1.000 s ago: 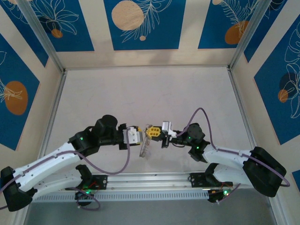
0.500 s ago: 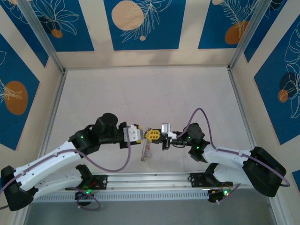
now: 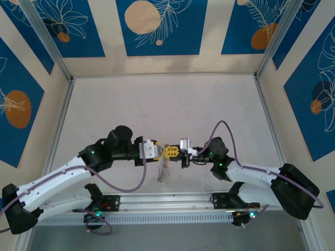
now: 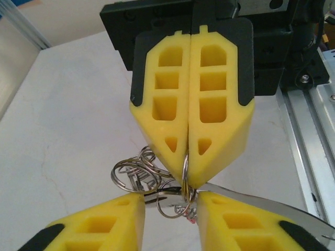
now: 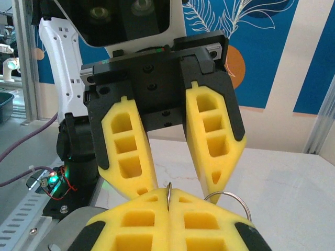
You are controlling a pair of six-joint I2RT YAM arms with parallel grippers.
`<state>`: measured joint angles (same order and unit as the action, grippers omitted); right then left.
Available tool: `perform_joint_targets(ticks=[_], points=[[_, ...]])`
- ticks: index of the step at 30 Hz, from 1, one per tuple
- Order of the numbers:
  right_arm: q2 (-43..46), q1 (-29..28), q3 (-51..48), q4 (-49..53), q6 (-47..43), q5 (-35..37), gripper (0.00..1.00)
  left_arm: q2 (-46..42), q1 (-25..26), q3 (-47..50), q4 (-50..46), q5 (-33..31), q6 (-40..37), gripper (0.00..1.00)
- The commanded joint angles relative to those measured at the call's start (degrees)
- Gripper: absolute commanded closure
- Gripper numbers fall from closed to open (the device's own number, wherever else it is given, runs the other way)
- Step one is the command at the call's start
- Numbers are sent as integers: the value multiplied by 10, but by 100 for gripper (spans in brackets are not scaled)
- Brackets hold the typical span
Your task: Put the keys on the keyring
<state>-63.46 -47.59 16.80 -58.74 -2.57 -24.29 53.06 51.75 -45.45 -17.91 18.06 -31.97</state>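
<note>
My two grippers meet tip to tip above the table's near middle. The right gripper point(image 3: 175, 151) is shut on the thin grey keyring point(image 4: 185, 168), whose edge shows between its own pads point(image 5: 169, 191). The left gripper point(image 4: 171, 200) has its jaws partly apart, open around a bunch of small rings and silvery keys point(image 4: 137, 173). One long silvery blade point(image 4: 261, 202) runs past its finger and hangs toward the near edge point(image 3: 163, 170). In the right wrist view the left gripper point(image 5: 182, 191) faces me, with a second ring point(image 5: 233, 201) beside its finger.
An aluminium rail point(image 3: 167, 201) runs along the near edge, under the arm bases. A white table point(image 3: 167, 104) stretches behind the grippers to the patterned walls. Purple cables point(image 3: 222, 128) loop from both arms.
The left gripper has barely moved, and its tips still meet the right gripper's. The right arm has barely moved.
</note>
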Motion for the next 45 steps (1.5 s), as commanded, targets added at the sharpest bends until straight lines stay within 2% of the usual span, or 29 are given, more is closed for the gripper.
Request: perform_joint_targets(ticks=[1, 6, 10, 15, 21, 25, 28, 35, 45], points=[[-5, 3, 20, -14, -9, -13, 100, 8, -5, -21, -6, 33, -4, 73], [-8, 1, 28, 3, -19, -19, 100, 14, -6, -28, -10, 43, -6, 84], [-10, 1, 30, 14, -29, -17, 100, 14, -7, -28, -20, 44, -15, 100], [0, 1, 32, 61, -60, -6, 99, 11, -8, -40, -55, 6, -31, 100], [49, 0, 60, 236, -110, 33, 84, 56, -4, -116, -175, -40, -71, 100], [67, 0, 70, 292, -117, 42, 77, 105, 12, -174, -249, -99, -96, 100], [64, 0, 70, 304, -118, 46, 75, 132, 24, -201, -283, -117, -115, 100], [37, 0, 76, 303, -91, 49, 74, 153, 42, -230, -310, -100, -139, 100], [23, -10, 80, 268, -80, 34, 77, 178, 49, -259, -342, -97, -126, 100]])
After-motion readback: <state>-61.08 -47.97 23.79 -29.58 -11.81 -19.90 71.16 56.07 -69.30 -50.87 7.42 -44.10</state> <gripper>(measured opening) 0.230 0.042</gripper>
